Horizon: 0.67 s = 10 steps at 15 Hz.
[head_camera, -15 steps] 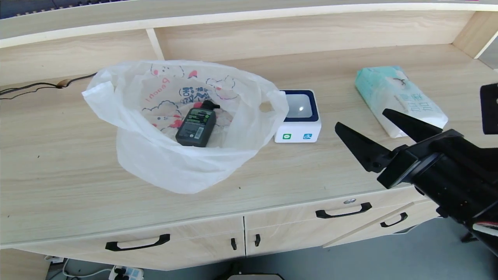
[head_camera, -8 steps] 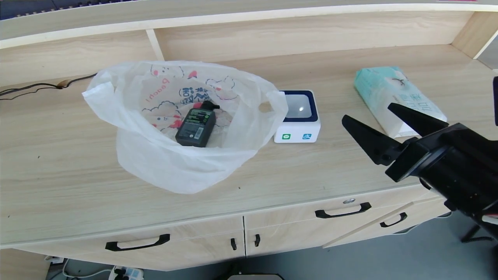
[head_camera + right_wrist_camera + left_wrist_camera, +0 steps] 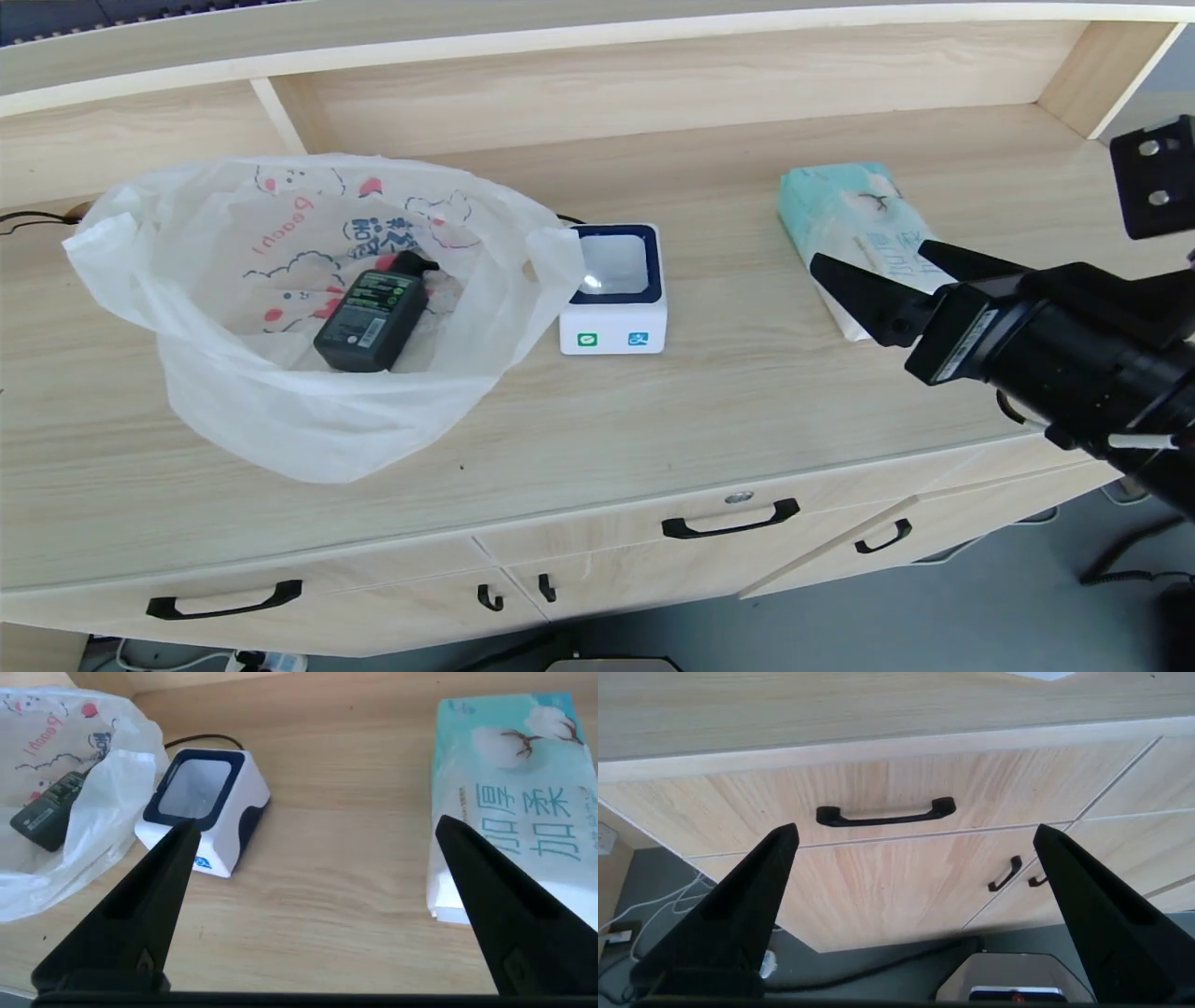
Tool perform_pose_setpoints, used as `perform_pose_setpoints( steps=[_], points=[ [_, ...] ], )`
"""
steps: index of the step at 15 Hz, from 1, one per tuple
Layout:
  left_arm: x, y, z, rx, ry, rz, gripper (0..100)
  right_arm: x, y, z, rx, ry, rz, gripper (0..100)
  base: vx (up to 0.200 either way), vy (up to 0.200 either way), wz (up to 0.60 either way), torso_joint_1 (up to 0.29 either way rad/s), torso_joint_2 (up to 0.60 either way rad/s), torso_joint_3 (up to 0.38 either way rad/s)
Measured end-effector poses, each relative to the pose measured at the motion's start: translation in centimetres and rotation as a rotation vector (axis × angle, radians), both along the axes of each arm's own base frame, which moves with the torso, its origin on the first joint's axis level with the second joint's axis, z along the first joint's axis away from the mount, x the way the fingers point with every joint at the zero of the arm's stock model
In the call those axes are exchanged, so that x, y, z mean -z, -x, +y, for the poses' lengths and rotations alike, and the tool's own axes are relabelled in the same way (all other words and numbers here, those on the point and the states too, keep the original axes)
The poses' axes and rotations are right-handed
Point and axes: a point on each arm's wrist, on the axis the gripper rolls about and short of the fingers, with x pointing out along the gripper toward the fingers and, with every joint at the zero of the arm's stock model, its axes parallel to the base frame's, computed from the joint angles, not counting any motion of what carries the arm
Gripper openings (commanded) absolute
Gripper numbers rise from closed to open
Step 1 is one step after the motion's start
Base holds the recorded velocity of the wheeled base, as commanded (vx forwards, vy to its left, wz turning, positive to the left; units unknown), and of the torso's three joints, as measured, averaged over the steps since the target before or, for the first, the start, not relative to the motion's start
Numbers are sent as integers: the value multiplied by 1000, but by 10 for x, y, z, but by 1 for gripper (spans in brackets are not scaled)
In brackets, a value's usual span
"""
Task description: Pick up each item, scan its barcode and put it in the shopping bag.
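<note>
A white plastic shopping bag stands open on the left of the counter with a black bottle lying inside. A white and blue scanner sits just right of the bag. Farther right lies a pale green tissue pack. My right gripper is open at the pack's near end, a little above it, with nothing between its fingers. From the right wrist, the right gripper faces the counter between the scanner and the tissue pack. My left gripper is open and empty, low in front of the drawers.
The wooden counter has a raised back ledge and a side wall at the far right. Drawers with black handles run below its front edge; one handle faces the left gripper. A black cable lies at the far left.
The head camera has turned, so the whole scene sits further left. My right gripper has moved forward and right, ending up over the near end of the tissue pack, still open.
</note>
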Motion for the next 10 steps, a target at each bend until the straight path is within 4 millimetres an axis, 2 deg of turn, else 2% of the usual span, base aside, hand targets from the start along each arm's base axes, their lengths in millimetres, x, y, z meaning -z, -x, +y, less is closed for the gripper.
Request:
perform_pose_setpoints(
  steps=[1, 6, 10],
  points=[
    [0, 0, 0, 0, 0, 0, 100, -4, -3, -2, -3, 3, 4, 100, 0, -200, 0, -2, 2, 2],
    [0, 0, 0, 1, 5, 0, 100, -28, -23, -10, -46, 99, 144, 100, 0, 0, 0, 0, 0, 0],
    [0, 0, 0, 0, 4, -3, 100, -61, -62, -16, -19, 142, 141, 100, 0, 0, 0, 0, 0, 0]
  ],
)
